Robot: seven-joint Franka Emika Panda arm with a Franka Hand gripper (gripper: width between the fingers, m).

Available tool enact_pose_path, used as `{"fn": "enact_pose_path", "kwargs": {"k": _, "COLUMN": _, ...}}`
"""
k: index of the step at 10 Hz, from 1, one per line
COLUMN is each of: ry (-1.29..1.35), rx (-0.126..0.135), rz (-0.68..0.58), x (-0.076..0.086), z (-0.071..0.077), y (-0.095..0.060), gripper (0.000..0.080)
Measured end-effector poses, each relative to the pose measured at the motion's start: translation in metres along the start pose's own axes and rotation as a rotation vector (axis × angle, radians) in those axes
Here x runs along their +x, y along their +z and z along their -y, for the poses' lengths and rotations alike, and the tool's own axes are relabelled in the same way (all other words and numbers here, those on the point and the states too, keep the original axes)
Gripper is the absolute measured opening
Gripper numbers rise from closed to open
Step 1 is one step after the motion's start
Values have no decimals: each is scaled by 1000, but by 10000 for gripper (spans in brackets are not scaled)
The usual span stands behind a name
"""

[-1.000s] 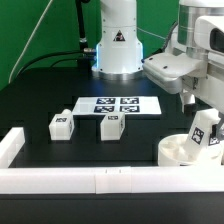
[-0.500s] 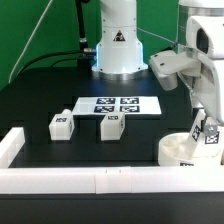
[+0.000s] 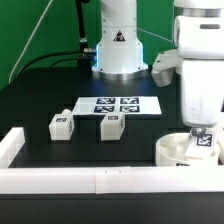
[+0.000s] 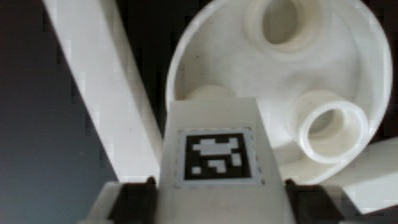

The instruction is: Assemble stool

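The hand [image 3: 201, 131] is closed on a leg [image 3: 204, 142], with its two fingers [image 4: 134, 205] pinching the blocky white piece on either side, close to its black-and-white tag [image 4: 217, 157]. In the exterior view, hand and leg stand at about four o'clock on the black worktop [image 3: 40, 95]. The leg is tilted over the seat disc [image 3: 176, 150], toward the disc's three o'clock edge. In the wrist view the leg's far end lies against the disc's face near two round sockets [image 4: 331, 132]; whether it sits in one I cannot tell. A second leg [image 3: 62, 125] and a third leg [image 3: 111, 125] lie side by side around eight o'clock, well apart from the disc. The marker board [image 3: 120, 104] lies just past them, toward twelve. The white rail [image 3: 100, 181] runs along six o'clock.
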State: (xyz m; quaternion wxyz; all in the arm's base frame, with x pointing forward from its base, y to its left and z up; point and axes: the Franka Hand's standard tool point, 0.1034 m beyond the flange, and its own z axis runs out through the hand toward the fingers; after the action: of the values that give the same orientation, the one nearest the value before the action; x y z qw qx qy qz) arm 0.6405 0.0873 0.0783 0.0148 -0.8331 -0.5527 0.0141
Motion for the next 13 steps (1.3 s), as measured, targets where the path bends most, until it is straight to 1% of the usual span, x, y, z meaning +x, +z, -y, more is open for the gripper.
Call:
{"fn": "enact_pose_path", "kwargs": {"k": 2, "ry": 235, "rx": 22, "rz": -27, "x": 1, "z": -1, "y": 1, "gripper": 337}}
{"fn": "enact_pose_path", "kwargs": {"k": 3, "ry": 350, "rx": 51, "rz": -58, "x": 0, "z": -4, "y": 0, "gripper": 337}}
{"fn": "enact_pose_path", "kwargs": {"k": 4, "ry": 344, "rx": 81, "rz": -69, "x": -7, "z": -8, "y": 0, "gripper": 337}}
{"fn": "enact_pose_path", "kwargs": {"k": 5, "ry": 454, "rx": 81, "rz": -69, "x": -7, "z": -10, "y": -1, "gripper": 337}}
{"fn": "enact_pose_path", "kwargs": {"k": 8, "ry": 667, "rx": 85, "rz": -66, "x": -5, "z": -10, "y": -1, "gripper": 337}}
{"fn": "enact_pose_path", "kwargs": {"k": 9, "ry": 787, "rx": 65, "rz": -92, "x": -3, "z": -12, "y": 0, "gripper": 337}}
{"fn": "enact_pose_path", "kwargs": {"k": 10, "ry": 929, "rx": 65, "rz": -112, "x": -1, "z": -10, "y": 0, "gripper": 337}}
{"fn": "enact_pose_path", "kwargs": {"k": 11, "ry": 1037, "rx": 67, "rz": -119, "x": 2, "z": -10, "y": 0, "gripper": 337}}
{"fn": "enact_pose_path", "kwargs": {"k": 13, "ry": 1288, "rx": 93, "rz": -121, "x": 4, "z": -8, "y": 0, "gripper": 337}}
